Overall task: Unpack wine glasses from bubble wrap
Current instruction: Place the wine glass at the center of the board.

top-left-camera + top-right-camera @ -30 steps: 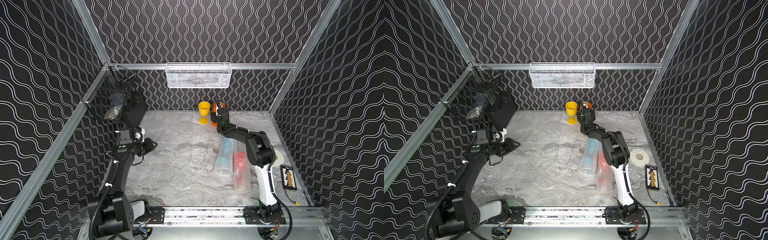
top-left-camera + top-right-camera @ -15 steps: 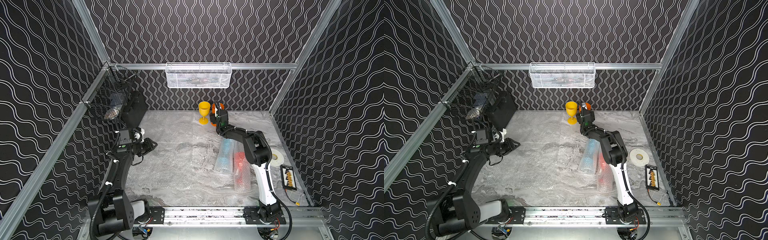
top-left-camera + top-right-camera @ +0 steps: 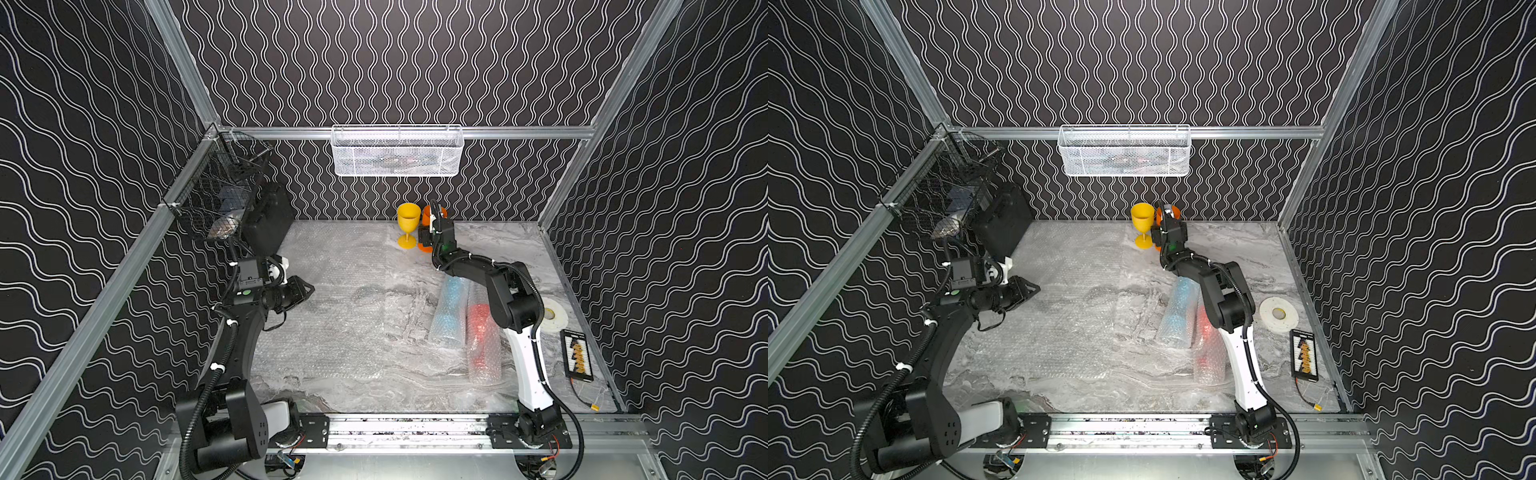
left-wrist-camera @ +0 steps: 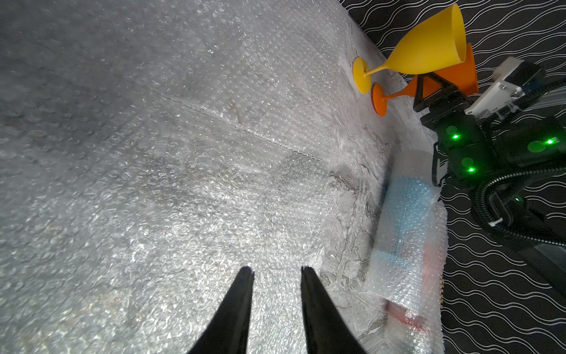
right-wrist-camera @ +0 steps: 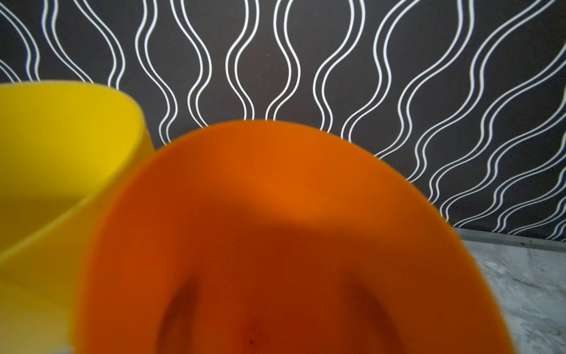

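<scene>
Step in hand: setting down the second unwrapped glass.
- Orange glass [image 5: 275, 233] upright at the back edge of the worktop [image 3: 498, 245], foot on the surface, just beside the yellow glass [image 3: 408, 220].
- Right gripper [image 3: 434, 235] is at the orange bowl, jaws wide on either side of it. The wrist view shows finger shadows through the plastic. Pressing or already slack: cannot tell.
- Left gripper [image 4: 277, 271] has tips apart with nothing between. It hovers low over the flat sheet [image 3: 332, 316] toward the left edge.
- Blue roll [image 3: 451, 309] and red roll [image 3: 482, 340] lie side by side toward the right edge, both wrapped. Two of four glasses are done, by my count.

Next move, as I judge it:
- Jaws must be clear of the bowl.
- Back straight off without clipping either glass; they stand close and look light.
- Then go for the blue roll.

Against a second ago:
- The right arm's elbow has shifted slightly; its wrist has moved slightly left with the glass.
- Orange glass has shifted slightly left, toward the yellow one. Yellow glass, rolls, sheet and left arm are unchanged.
</scene>
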You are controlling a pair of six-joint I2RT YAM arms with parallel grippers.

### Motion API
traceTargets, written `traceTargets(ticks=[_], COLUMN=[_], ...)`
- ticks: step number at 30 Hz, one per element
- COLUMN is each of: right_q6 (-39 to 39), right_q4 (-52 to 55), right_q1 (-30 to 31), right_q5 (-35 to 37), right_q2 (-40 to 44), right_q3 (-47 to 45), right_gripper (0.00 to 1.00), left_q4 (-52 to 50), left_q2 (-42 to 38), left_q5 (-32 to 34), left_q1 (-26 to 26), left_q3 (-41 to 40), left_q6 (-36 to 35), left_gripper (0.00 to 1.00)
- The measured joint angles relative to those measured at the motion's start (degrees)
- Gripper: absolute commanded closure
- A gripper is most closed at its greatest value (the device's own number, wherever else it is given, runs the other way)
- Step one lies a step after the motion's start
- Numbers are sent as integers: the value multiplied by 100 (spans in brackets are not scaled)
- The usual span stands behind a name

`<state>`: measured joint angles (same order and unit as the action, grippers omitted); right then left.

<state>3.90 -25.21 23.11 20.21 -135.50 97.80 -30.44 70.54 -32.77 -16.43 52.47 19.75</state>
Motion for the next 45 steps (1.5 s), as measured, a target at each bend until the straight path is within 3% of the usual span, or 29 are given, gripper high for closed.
traceTargets(ticks=[21,38,45], right_q6=[420,269,103], right_q4=[127,238,306], right_q1=[116,262,264], right_q5=[181,179,173], right_q2=[-232,-350,-343], right_q3=[205,494,428], right_gripper=[18,17,12], left_q4=[20,42,44], left_q2=[2,9,15], left_q5=[-59,-111,-140], left_q1=[-48,-68,-83], left_q3=[-7,-15,-31], left_q6=[0,0,0], left_gripper=[68,68,68])
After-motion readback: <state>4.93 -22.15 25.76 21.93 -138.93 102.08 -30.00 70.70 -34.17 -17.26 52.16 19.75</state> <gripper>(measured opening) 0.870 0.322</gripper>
